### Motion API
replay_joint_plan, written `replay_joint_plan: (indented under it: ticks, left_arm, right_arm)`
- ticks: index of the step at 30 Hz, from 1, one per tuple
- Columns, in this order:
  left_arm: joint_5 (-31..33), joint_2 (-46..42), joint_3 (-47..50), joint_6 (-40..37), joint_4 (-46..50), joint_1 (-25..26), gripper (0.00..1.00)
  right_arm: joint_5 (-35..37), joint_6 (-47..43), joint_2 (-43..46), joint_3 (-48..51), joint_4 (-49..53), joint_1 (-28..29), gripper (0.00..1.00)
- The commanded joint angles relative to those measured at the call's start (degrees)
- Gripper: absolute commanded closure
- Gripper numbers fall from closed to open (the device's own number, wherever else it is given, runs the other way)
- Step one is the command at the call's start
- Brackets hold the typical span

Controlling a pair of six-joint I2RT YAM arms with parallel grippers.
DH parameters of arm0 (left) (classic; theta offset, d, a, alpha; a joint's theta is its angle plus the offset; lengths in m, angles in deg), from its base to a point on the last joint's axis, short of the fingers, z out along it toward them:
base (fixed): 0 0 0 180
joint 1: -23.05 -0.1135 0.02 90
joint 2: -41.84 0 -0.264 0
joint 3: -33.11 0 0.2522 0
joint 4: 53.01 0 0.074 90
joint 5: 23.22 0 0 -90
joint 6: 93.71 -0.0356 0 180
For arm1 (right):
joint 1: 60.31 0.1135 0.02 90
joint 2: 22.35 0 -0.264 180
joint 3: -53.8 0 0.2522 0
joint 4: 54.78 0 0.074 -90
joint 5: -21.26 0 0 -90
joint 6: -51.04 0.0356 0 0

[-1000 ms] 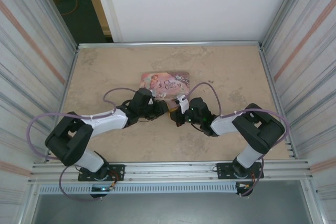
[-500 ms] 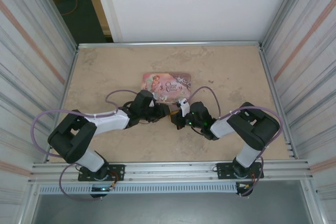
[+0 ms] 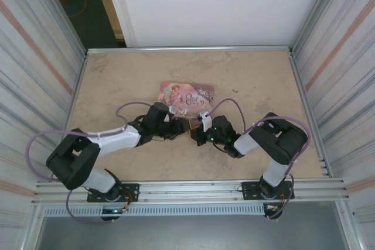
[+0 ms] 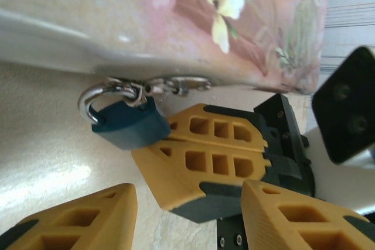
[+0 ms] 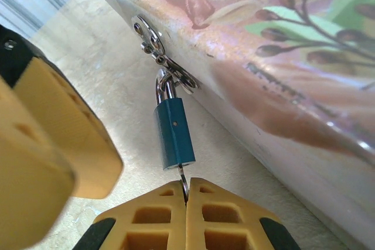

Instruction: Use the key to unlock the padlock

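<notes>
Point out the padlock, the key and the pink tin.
padlock (image 5: 174, 133), right wrist view, on the middle of its blue body.
key (image 5: 183, 180), right wrist view, on the thin metal shank just below the padlock.
pink tin (image 3: 186, 92), top external view, on its illustrated lid.

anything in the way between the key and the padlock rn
Nothing visible. The right gripper pinches the key, and its thin blade meets the underside of the blue padlock, which hangs at the side of the pink tin. No object lies between key and lock.
</notes>
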Motion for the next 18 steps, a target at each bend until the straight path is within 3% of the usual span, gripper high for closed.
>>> replay_joint_plan:
  ticks: [1,10,18]
  left_arm:
    - [-0.88,-3.73,1.59,-1.07,2.65,-0.80,0.49]
    - [3.18,-14.09,6.77,-2.02,2.87,-3.33,0.45]
    - [9.97,-25.56,15.43,0.89,-5.27,-3.45,0.39]
  right_arm:
    - [1.13,1.31,-0.42,-0.60,-5.31,0.49,1.00]
    - [1.38,3.64,1.59,-0.65,-3.30,1.19,1.00]
    - [1.97,6.48,6.04,-3.12,5.68,2.31,1.00]
